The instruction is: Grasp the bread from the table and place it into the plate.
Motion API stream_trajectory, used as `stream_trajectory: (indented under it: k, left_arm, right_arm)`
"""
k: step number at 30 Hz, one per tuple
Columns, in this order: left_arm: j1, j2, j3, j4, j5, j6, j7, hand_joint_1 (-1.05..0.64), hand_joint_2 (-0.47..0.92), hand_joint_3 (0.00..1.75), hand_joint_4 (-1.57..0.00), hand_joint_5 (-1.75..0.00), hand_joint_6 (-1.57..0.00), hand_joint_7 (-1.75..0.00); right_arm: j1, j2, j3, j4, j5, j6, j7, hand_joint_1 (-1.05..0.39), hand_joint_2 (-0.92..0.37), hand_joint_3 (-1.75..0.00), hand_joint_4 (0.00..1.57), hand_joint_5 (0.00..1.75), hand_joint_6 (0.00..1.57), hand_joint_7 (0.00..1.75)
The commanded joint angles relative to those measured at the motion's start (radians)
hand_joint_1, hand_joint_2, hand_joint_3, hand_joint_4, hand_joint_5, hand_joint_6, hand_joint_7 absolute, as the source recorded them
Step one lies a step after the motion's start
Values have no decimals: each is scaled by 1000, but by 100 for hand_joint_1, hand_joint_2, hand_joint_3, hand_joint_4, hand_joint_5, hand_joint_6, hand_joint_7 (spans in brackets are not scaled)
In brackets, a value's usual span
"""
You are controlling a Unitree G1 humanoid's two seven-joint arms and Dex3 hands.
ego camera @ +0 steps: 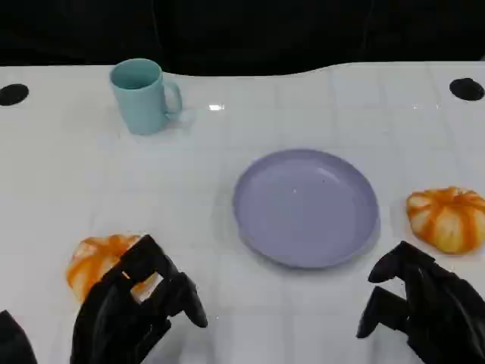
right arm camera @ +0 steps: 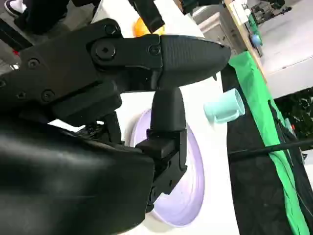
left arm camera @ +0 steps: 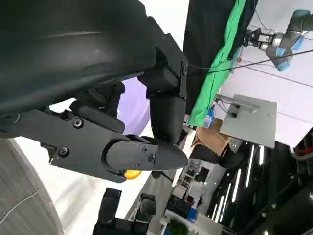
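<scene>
Two round orange-striped breads: one (ego camera: pixel 97 262) sat just past the left hand (ego camera: pixel 132 311), other (ego camera: pixel 447 218) beyond the right hand (ego camera: pixel 424 307); both hands loose, grasping nothing. Smooth lilac plate (ego camera: pixel 306 206) between.

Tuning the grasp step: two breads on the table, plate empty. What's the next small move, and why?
Probably lower the left robot hand onto the bread beside it and close on it. In the head view that robot hand holds nothing and partly overlaps this bread, while the plate is bare. The right robot hand sits short of the other bread, so either side could start.
</scene>
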Motion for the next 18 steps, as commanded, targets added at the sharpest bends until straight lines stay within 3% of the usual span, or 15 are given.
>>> stream_trajectory:
  k: [1,18]
  left_arm:
    - [1,5,11,11,4,-18,-8,-57,92,29,-79,-175,-54,-175]
    - [1,6,19,5,10,-12,-11,-56,92,32,-77,-175,-53,-175]
  right_arm:
    - [8,-9,-8,-12,8,11,-4,-53,-92,-45,62,175,41,168]
    - [6,-4,-5,-11,5,4,-6,-52,-92,-45,62,175,42,169]
